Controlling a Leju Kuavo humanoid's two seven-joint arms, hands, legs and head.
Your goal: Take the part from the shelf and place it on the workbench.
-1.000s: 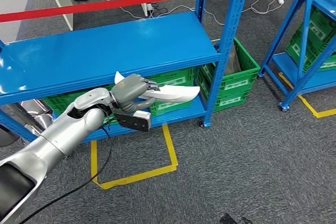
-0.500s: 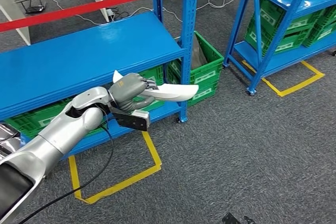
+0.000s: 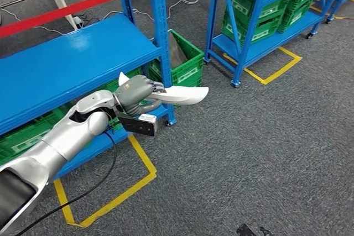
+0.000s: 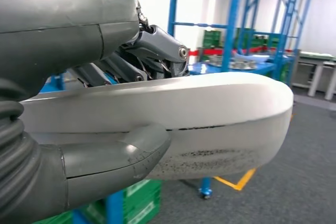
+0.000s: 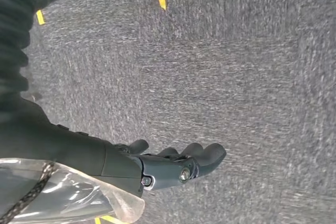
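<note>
Head view: the left hand (image 3: 135,93) grips a long white part (image 3: 183,95) near one end, in front of a blue shelf (image 3: 62,62); open carpet (image 3: 271,147) lies beyond.

Left wrist view: the part looks stiff, smooth, probably light.

Right wrist view: the right hand (image 5: 174,166) hangs empty, its fingers loosely apart.

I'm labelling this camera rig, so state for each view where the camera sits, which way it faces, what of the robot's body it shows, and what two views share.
Head view: high on the body, facing forward and down at the blue metal shelf and grey carpet floor; shows the silver left arm, left hand.
Left wrist view: behind the left hand, facing along the long white curved part toward blue racks.
Right wrist view: behind the right hand, facing the carpet.
Shared: head and left wrist views both show the white part held in the left hand.
</note>
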